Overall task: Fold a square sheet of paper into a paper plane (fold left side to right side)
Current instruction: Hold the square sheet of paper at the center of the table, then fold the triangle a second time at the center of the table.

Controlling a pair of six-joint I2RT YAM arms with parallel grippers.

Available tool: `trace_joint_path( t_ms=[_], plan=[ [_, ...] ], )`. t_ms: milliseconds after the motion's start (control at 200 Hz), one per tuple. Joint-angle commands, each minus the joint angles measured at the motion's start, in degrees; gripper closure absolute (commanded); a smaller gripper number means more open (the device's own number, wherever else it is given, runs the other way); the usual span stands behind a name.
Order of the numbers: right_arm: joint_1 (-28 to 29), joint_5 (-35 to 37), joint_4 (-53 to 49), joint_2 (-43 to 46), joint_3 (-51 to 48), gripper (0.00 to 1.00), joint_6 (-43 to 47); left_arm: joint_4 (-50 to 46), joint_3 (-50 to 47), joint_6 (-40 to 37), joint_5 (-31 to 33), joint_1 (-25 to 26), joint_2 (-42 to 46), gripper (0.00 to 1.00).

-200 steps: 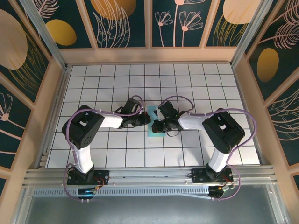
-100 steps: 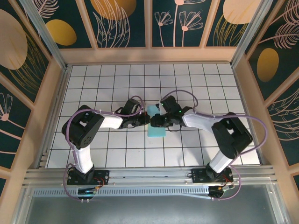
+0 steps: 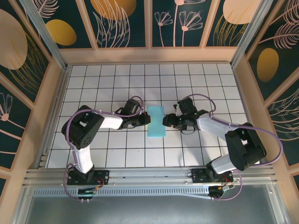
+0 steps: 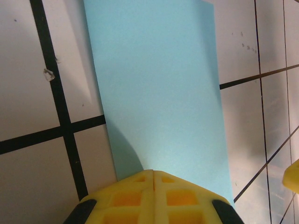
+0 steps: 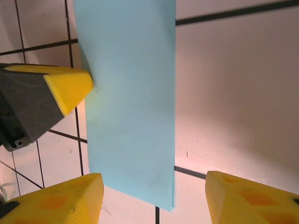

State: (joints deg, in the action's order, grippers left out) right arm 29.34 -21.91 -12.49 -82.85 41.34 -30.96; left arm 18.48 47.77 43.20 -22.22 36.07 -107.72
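Paper (image 3: 156,121) in light turquoise lies flat near the middle of the white tiled counter (image 3: 117,79), well away from all four edges. It shows as a tall narrow rectangle, its long sides running from the near edge toward the far edge. The surface is smooth and unmarked in the left wrist view (image 4: 159,93) and in the right wrist view (image 5: 131,93).

The left claw (image 3: 148,120) is clenched, its yellow pads pressed together with only a seam between them (image 4: 153,176). Its tip meets the left long side of the paper about halfway along, as the right wrist view also shows (image 5: 65,86). Whether it pinches the sheet or only presses on it cannot be told.

The right claw (image 3: 166,120) is released, its two yellow fingers spread wide with nothing gripped (image 5: 154,198). It sits just beside the right long side of the paper, facing the left claw across the sheet.
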Motion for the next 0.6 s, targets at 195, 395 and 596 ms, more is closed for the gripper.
trace_joint_path(
  t_ms=[195, 395, 596],
  plan=[
    [2.9, -2.4, 0.6, -3.2, 0.0, 0.46, -4.5, -3.5, -2.6, 0.3, 2.3, 0.6, -1.7, 1.00],
    [4.1, -3.1, 3.1, -5.0, -0.5, 0.45, -6.4, -3.5, -2.3, 0.3, 2.3, 0.7, -1.7, 1.00],
    [4.6, -3.6, 3.9, -5.7, -1.0, 0.44, -7.0, -3.6, -2.3, 0.2, 2.3, 0.7, -1.7, 1.00]
  ],
)
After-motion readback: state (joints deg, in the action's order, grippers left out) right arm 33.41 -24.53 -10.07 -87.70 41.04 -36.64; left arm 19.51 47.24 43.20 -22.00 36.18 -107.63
